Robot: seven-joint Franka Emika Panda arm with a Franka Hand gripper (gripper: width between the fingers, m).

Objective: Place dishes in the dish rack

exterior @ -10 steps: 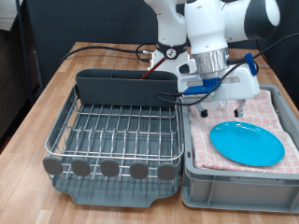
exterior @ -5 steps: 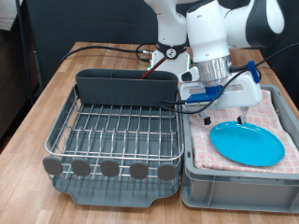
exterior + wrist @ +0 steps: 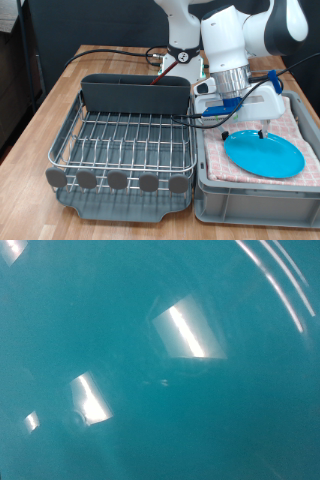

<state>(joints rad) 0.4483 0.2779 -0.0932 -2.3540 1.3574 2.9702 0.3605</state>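
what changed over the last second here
The hand moved toward the exterior view's right and dropped lower, now just above the blue plate. Nothing was grasped or released. The plate stays on the checkered cloth, the dish rack unmoved, its grid bare.

Robot lab mock-up of a kitchen, wooden desk (image 3: pixel 60 105), dish rack (image 3: pixel 125 145), loose black cables (image 3: pixel 105 52), robot arm (image 3: pixel 235 35)

— Can you read the gripper (image 3: pixel 244 133)?
— Yes. Its fingers are spread open, low over the blue plate (image 3: pixel 264 154).
— And the wrist view?
— Only blurred plate (image 3: pixel 160 360) surface with glare; edges cut off.
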